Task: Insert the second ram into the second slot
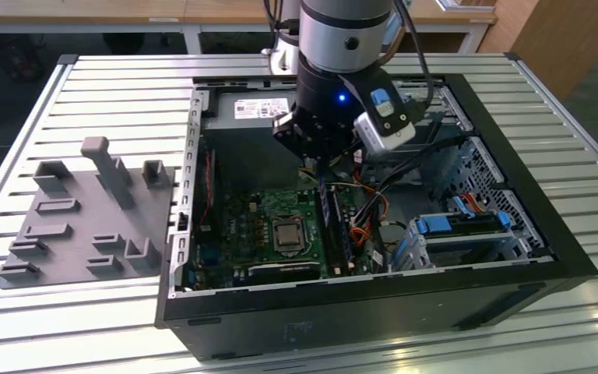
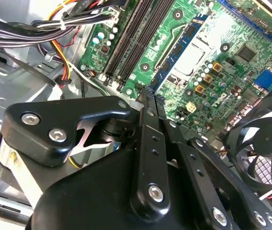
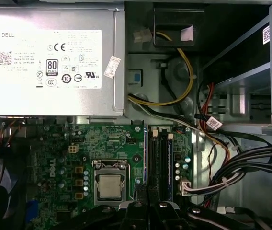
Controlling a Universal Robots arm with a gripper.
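You've got a green motherboard (image 3: 78,139) in a black case (image 1: 382,312), on a silver ribbed surface (image 1: 102,101). Ram stick (image 3: 169,163) reads dark blue. Power supply (image 3: 109,96) is plain grey with a white label. Cables (image 3: 189,81): yellow, red, orange, black. Drive latches (image 1: 463,224) are light blue. Fixture tray (image 1: 81,226) is matte grey. Fingers (image 2: 148,143) are black; arm (image 1: 341,31) is silver over black with a blue light.

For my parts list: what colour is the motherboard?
The motherboard is green, best seen in the first wrist view.
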